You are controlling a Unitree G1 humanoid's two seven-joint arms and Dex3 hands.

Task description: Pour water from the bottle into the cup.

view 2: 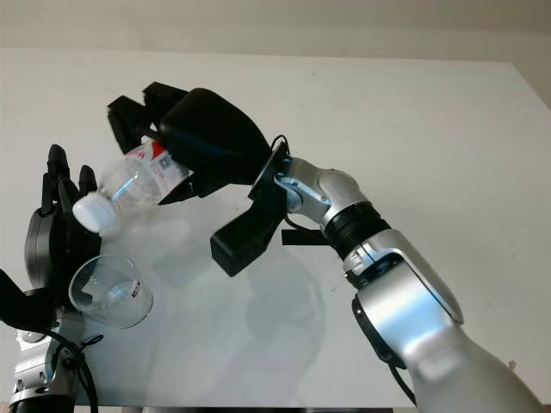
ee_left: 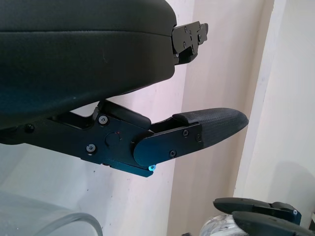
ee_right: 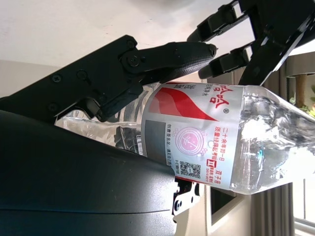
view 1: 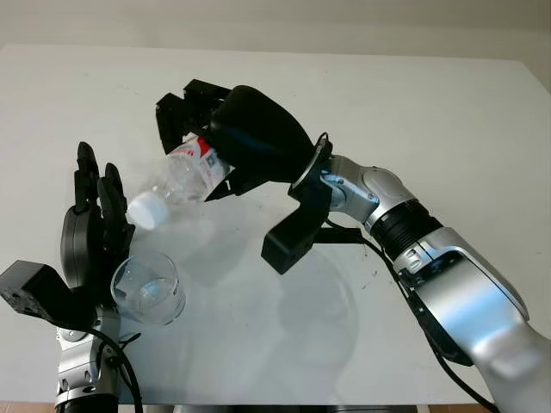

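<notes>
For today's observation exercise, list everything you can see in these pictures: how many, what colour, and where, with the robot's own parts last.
bottle: one, clear plastic with a red and white label, tipped neck-down above the cup, held in the right hand.
cap: one, white, on the bottle's neck, just above the cup's rim.
cup: one, clear, at the table's near left, against the left hand.
table: one, white, under everything.
right hand: one, black, fingers closed around the bottle, raised over the table's left middle.
left hand: one, black, upright at the near left, open behind the cup.
</notes>
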